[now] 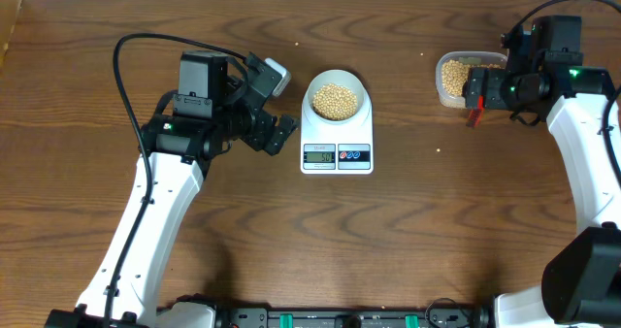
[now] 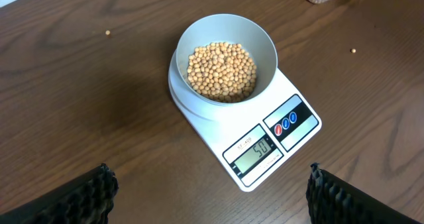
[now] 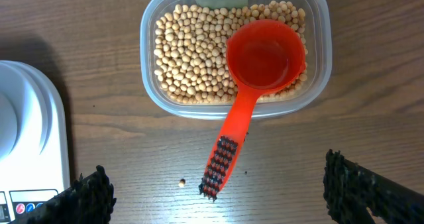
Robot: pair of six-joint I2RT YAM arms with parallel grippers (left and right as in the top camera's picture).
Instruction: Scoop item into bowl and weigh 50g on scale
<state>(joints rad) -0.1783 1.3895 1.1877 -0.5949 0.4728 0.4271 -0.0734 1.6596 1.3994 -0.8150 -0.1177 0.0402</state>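
The pale bowl [image 1: 336, 98] holds tan beans [image 1: 336, 100] and stands on the white scale [image 1: 337, 153]. In the left wrist view the bowl [image 2: 225, 35] with beans [image 2: 222, 71] sits on the scale [image 2: 265, 144], whose LCD shows 50. My left gripper [image 2: 211, 191] is open and empty, above the table just left of the bowl. My right gripper [image 3: 218, 191] is open and empty, above the handle of a red scoop [image 3: 262, 55]. The scoop rests empty in a clear tub of beans [image 3: 192, 52], which also shows in the overhead view [image 1: 452, 76].
Stray beans lie on the wooden table: one near the scoop handle [image 3: 181, 182], one right of the scale [image 2: 353, 50], one left of the bowl [image 2: 107, 32]. The scale's edge [image 3: 26, 138] shows at the left of the right wrist view.
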